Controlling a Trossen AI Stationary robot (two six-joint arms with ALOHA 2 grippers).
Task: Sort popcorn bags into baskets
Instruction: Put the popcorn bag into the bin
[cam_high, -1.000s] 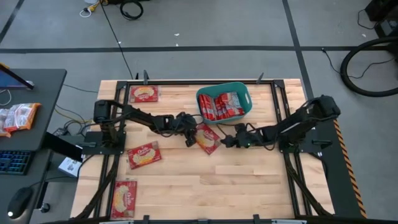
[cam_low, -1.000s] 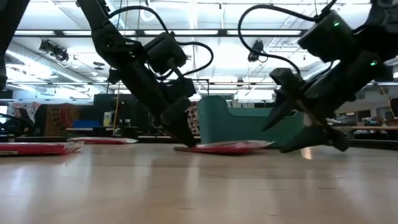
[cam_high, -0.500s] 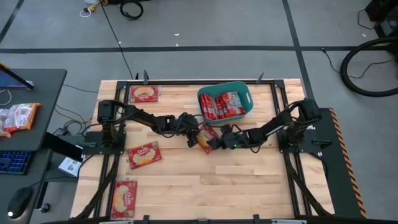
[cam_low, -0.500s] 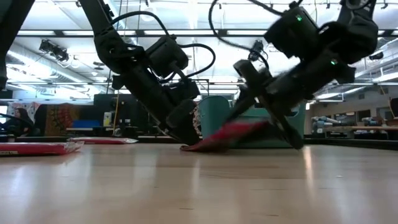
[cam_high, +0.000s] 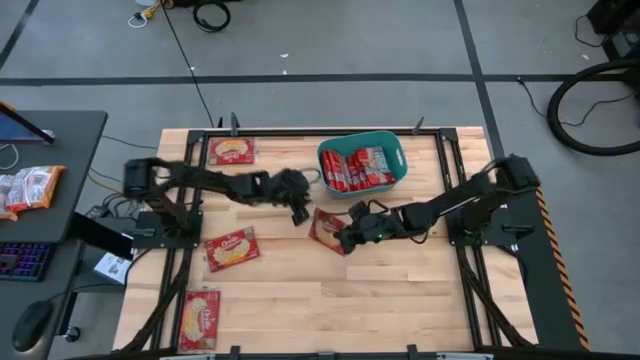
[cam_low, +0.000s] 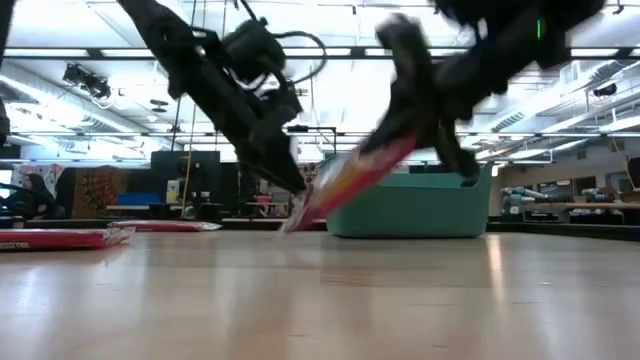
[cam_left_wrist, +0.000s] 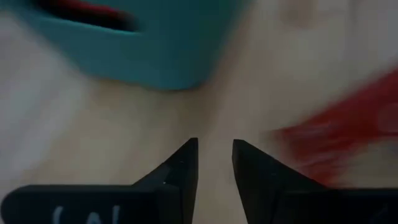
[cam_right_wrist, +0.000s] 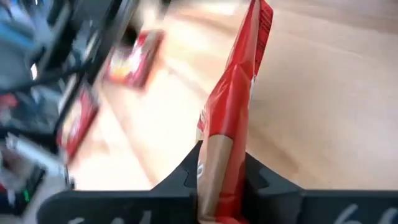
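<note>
A red popcorn bag (cam_high: 326, 228) with a cream panel stands tilted at mid-table, just in front of the teal basket (cam_high: 362, 146), which holds several red bags. My right gripper (cam_high: 346, 240) is shut on the bag's raised end. My left gripper (cam_high: 298, 212) hovers open just left of the bag, nothing between its fingers (cam_left_wrist: 186, 165). In the low view the bag (cam_low: 350, 180) slopes up to the right. Three more popcorn bags (cam_high: 231, 151), (cam_high: 231, 248), (cam_high: 200, 318) lie flat on the table's left half. My right gripper pinches the bag's end (cam_right_wrist: 219, 163) between its two fingers, one on each flat face. The fingers come slanting down from the table's right. The bag stands on edge, stretching away from the fingers, its raised end (cam_low: 398, 150) high and its lower end (cam_low: 297, 222) down by the tabletop.
Black frame rails (cam_high: 452, 170) run along the table's edges. A side desk at the left carries orange-and-white packets (cam_high: 28, 187) and a keyboard (cam_high: 22, 262). Bare wood lies across the near and right parts of the table (cam_high: 400, 300).
My right gripper has moved toward the table's left, rolled, shut on the bag's right end and risen. The bag, flat before, has tipped up on edge, its left end staying low. My left gripper has risen off the bag's left side.
</note>
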